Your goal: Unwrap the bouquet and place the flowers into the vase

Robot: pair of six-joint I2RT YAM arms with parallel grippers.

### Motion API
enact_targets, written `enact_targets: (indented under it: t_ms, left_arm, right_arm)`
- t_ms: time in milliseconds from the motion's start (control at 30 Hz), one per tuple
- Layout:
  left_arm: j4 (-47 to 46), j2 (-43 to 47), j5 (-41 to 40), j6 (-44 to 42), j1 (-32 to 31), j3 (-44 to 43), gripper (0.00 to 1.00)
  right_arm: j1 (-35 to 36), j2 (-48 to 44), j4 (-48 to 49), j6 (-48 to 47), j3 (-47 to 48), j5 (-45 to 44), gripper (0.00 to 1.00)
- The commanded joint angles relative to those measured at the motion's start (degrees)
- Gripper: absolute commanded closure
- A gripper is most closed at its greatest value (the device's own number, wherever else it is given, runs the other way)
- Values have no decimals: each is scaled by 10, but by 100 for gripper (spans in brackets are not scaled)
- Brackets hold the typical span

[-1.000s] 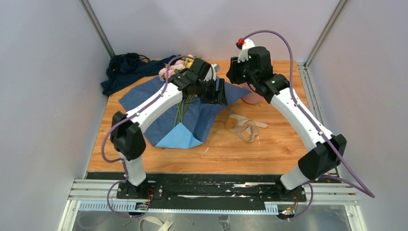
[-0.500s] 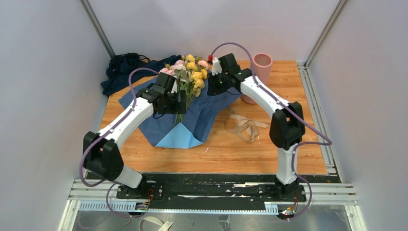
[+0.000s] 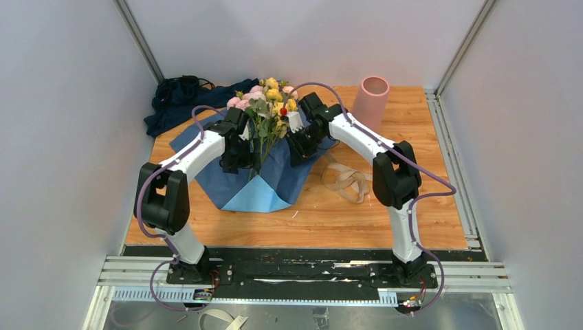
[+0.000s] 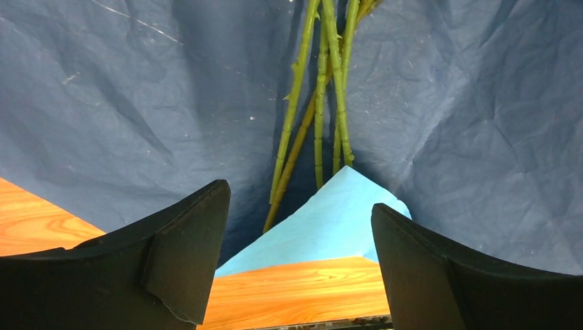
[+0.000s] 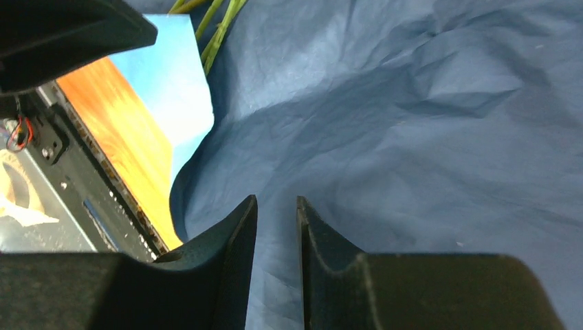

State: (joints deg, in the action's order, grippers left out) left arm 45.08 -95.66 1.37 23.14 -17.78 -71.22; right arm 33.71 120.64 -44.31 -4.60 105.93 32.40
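- Both arms have swung in. The left arm (image 3: 196,155) was stretched across the wrap and the right arm (image 3: 357,134) was up by the vase (image 3: 371,102). Now they sit low, either side of the flowers (image 3: 269,103).
- The blue paper (image 3: 283,175) lies spread flat on the bench (image 3: 385,220), with the stems (image 4: 320,110) on top of it. The unwrap looks done to me.
- The vase is no longer masked. It stands upright at far right, well apart from the flowers.
- Left jaws have opened wide and are empty, with the stems dead ahead and untouched. I read this as lining up a stem grab.
- Right jaws are nearly closed, leaving a thin slit with nothing visible in it, over crumpled paper.
- In the way: the stem ends meet the light-blue fold (image 4: 330,220), so the paper may lift with them. The ribbon (image 3: 350,180) lies loose near the route to the vase.
- The navy cloth (image 3: 180,96) is in the far-left corner, out of the way.
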Motion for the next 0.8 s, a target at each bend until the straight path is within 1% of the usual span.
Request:
enact_targets:
  t_ms: [0,33,233,300,367,400,467,567,633,667,700,733,767]
  left_arm:
    - [14,-8,55,-12,6,-3,16]
    - [14,-7,63,-16,6,-1,15]
    - [14,-2,92,-54,8,19,15]
    - [13,9,94,-62,11,27,15]
    - [9,17,104,-68,18,35,16]
    - [6,20,114,-71,21,38,17]
    - [0,20,156,-82,28,44,24]
    - [0,19,210,-96,30,52,38]
    - [0,26,232,-101,30,64,51]
    - [5,31,239,-102,30,69,59]
    - [13,36,242,-102,30,75,74]
    - [21,38,245,-103,30,77,81]
    - [25,44,249,-105,30,86,94]
  right_arm:
    - [15,-15,-27,-52,-31,73,64]
    - [18,-14,-34,-61,-33,83,56]
    - [45,12,-72,-106,-28,139,32]
    - [57,19,-84,-118,-21,160,27]
    - [64,30,-98,-126,-8,176,27]
    - [69,38,-108,-132,1,180,27]
    - [81,58,-134,-140,20,175,27]
    - [85,66,-141,-133,36,159,28]
    - [83,64,-140,-122,40,139,29]
    - [82,62,-137,-118,41,130,30]
    - [79,62,-132,-113,41,123,31]
    - [78,62,-130,-111,42,121,31]
    - [75,63,-127,-109,43,119,31]
